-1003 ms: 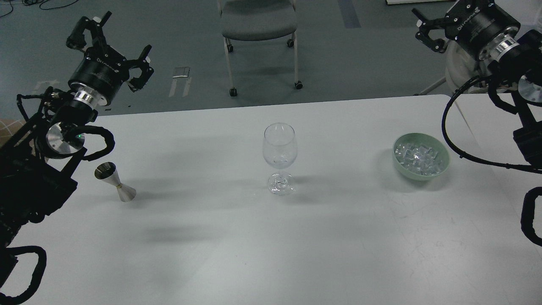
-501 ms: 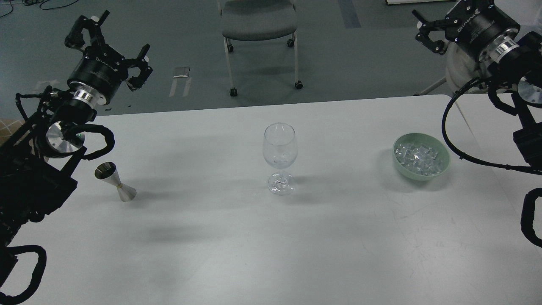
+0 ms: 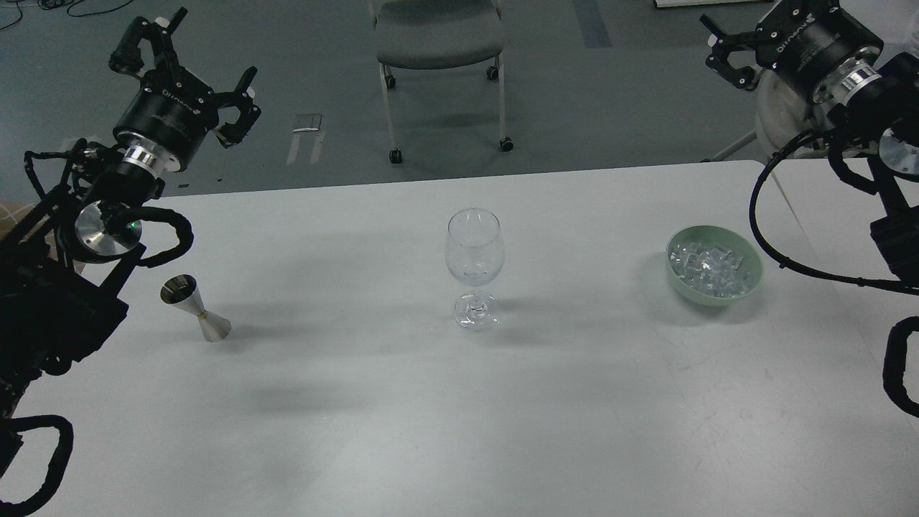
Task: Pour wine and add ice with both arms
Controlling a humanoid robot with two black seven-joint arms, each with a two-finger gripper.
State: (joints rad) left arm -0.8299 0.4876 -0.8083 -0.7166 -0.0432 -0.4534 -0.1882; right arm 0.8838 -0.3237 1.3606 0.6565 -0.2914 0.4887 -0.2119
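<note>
A clear wine glass [image 3: 474,251] stands upright at the table's middle. Any wine in it is too faint to tell. A small steel jigger [image 3: 194,307] stands tilted-looking at the left. A green bowl [image 3: 747,287] at the right holds the ice [image 3: 711,264], many small clear cubes. My left gripper [image 3: 194,61] is open and empty, raised high beyond the table's far left edge, well above the jigger. My right gripper [image 3: 739,29] is raised at the top right, far behind the bowl. One finger [image 3: 724,56] shows splayed out; it holds nothing.
The white table [image 3: 459,416] fills most of the view. A grey wheeled chair [image 3: 438,36] stands on the floor behind the table. A second table surface [image 3: 818,194] adjoins at the right. Black cables loop off both arms near the side edges.
My left gripper has drifted slightly up and back. My right gripper has barely shifted. The glass, jigger and bowl have not moved.
</note>
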